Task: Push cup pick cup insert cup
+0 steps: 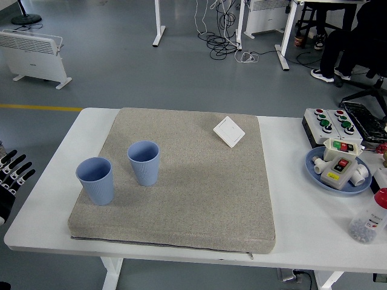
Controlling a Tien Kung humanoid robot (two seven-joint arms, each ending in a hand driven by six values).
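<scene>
Two blue ribbed cups stand upright on a grey fabric mat (199, 193). One cup (96, 180) is near the mat's left edge; the other cup (144, 162) stands just to its right and slightly farther back, with a small gap between them. Both are empty. My left hand (13, 172) shows at the picture's left edge, off the table's left side, its fingers spread and holding nothing. It is well apart from the cups. The right hand is out of view.
A white square switch plate (229, 131) lies on the mat's far right part. On the table's right are a button box (332, 122), a blue plate (315, 167) with small devices, and a clear bottle (370, 219). A seated person's legs show at top right.
</scene>
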